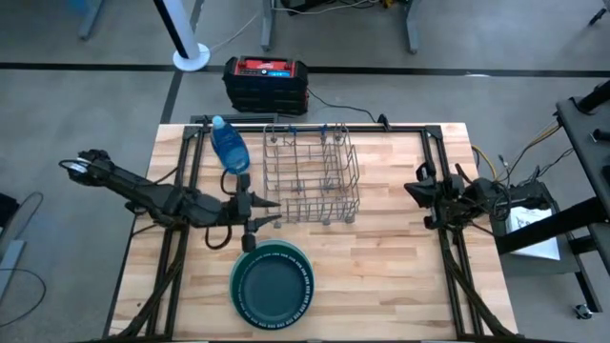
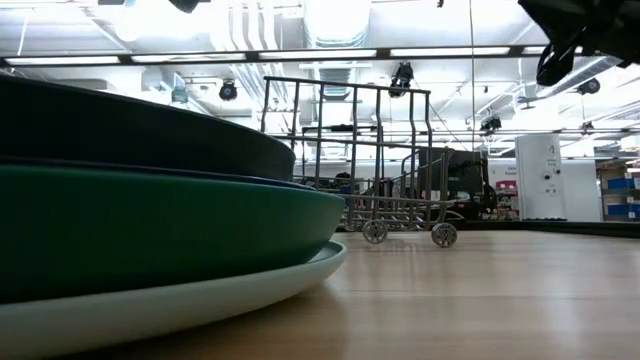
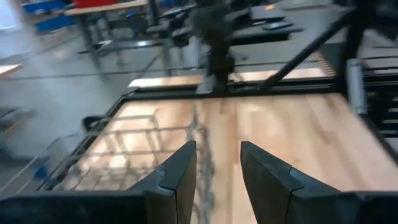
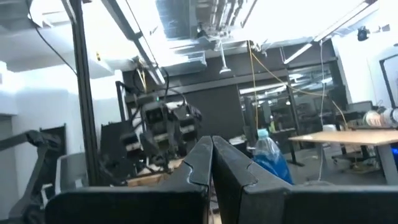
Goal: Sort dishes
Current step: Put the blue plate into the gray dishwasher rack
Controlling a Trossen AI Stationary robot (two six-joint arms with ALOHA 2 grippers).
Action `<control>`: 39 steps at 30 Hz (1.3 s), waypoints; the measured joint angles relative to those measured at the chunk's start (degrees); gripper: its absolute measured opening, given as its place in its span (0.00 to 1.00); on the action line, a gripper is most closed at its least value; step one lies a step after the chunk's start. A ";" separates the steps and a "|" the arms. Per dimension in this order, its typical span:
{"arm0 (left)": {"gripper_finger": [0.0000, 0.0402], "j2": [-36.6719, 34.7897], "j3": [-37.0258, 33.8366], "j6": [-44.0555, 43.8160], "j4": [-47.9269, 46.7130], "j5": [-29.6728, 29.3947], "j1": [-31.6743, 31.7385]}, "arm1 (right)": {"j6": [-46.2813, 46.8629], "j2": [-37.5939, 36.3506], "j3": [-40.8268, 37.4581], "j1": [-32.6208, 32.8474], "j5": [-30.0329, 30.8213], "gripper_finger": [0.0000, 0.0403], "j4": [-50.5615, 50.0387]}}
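A stack of plates (image 1: 273, 285) is seen at the lower centre of the high view, on the tabletop (image 1: 381, 276), with a dark teal plate on top; in the low view a green plate (image 2: 170, 225) and a pale one (image 2: 200, 300) are shown beneath it. The wire rack (image 1: 310, 176) stands in the upper centre, apparently empty, with a blue bottle (image 1: 229, 148) just beside it to its left.

A snag on the rack could be risked: the left gripper (image 1: 265, 211) is held just above the stack in the frame, right beside the rack's lower left corner, so a careless swing could catch the wires and shove the rack. A grip taken too shallow on the plate rim could also let the top plate slip back onto the stack.

The left jaws are seen parted and grasping nothing, with rack wires showing in the gap. The right gripper (image 1: 419, 191) is moving at the right side, its jaws clenched together on nothing.
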 joint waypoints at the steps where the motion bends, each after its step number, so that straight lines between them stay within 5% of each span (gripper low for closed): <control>1: 0.29 0.00 -0.13 -0.80 -0.56 -2.79 -0.70 | -0.06 0.47 1.02 0.00 -1.10 0.01 -0.79; 6: 0.29 -0.48 -0.21 -8.04 -7.82 -11.78 -3.35 | -0.17 6.74 9.10 0.04 -3.88 0.01 -5.18; 14: 0.29 -1.13 0.28 -23.59 -21.56 -7.90 -3.99 | -1.43 27.59 28.68 0.02 -2.19 0.01 -20.29; 20: 0.29 -0.94 0.28 -21.61 -24.60 9.60 -5.39 | -1.67 42.89 42.87 0.02 -2.26 0.01 -31.95; 23: 0.29 -0.23 0.28 -22.36 -26.82 14.60 -8.31 | 2.53 49.38 48.93 0.18 -2.27 0.01 -39.44; 29: 0.29 0.70 -0.33 -37.06 -34.42 15.23 -15.71 | 15.78 60.71 58.78 4.14 -2.38 0.01 -56.12; 39: 0.29 8.04 -0.54 -43.52 -25.93 14.50 -25.93 | 35.55 74.38 69.90 14.27 -2.45 0.01 -65.38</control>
